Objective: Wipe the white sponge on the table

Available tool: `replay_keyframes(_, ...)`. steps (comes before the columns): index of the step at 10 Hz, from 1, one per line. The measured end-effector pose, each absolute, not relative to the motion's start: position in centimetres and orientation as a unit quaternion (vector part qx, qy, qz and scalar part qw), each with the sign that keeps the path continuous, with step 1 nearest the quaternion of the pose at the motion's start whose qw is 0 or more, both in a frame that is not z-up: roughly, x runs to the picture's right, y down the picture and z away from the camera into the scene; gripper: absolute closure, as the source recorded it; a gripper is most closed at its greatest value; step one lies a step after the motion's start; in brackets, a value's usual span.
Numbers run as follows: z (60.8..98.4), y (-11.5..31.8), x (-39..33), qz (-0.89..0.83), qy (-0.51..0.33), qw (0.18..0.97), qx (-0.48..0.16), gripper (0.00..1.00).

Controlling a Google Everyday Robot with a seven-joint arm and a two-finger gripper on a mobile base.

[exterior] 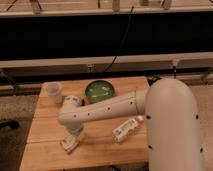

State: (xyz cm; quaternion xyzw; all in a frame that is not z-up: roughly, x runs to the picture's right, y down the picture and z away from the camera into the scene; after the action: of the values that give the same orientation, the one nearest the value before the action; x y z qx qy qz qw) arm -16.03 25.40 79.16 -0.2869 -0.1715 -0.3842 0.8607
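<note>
Camera view: closed hand (73,138) on white sponge (66,146)

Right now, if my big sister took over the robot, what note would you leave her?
Hand: shut on the white sponge, low left of centre on the near half of the table.
Other things: green bowl and cup at the back, white bottle lying near the arm.
Done: sponge looks gripped.
Left: rub it across the table.
</note>
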Motion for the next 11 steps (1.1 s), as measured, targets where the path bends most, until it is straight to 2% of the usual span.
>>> replay_keyframes(11,80.4,23.2,-11.5,-0.371,-0.187,0.867,-0.276,1.00)
